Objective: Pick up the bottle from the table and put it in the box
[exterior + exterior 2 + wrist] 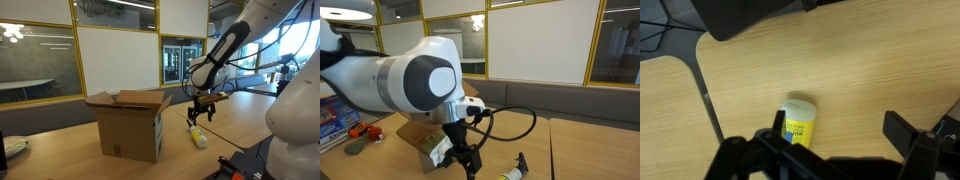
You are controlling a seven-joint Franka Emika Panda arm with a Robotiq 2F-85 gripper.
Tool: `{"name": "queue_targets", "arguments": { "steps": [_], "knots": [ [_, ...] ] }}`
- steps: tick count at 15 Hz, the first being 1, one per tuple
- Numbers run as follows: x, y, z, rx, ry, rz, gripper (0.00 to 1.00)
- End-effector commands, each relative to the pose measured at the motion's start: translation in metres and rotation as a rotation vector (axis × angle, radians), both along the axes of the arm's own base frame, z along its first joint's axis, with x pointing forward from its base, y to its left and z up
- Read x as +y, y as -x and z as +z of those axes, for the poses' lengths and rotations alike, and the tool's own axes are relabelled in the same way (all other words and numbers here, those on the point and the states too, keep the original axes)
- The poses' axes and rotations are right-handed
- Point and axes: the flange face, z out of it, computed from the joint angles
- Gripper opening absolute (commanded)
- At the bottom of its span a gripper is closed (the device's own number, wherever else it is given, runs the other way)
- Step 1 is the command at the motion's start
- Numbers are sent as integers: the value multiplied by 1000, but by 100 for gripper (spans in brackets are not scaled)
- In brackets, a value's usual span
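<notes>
Yellow-framed glass partitions [40,60] and a white wall panel [118,55] line the office in an exterior view, with a grey desk [25,88] visible behind the glass. In an exterior view, a lit ceiling lamp [477,22] hangs above a dark bench [575,102], while a colourful stack [330,115] and a small red object [367,130] sit at the frame's edge.

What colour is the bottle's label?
Yellow with dark print, on a whitish bottle; clearest in the wrist view.
</notes>
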Motion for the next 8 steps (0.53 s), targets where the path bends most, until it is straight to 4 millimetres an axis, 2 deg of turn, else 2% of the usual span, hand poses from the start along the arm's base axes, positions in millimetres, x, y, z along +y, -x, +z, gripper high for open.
{"name": "queue_targets", "arguments": {
  "steps": [1,6,8],
  "knots": [
    [-16,-5,-48,-16,-31,-27,100],
    [-44,-9,-121,9,-45,-49,100],
    [-54,-14,-144,21,-47,-53,100]
  ]
}}
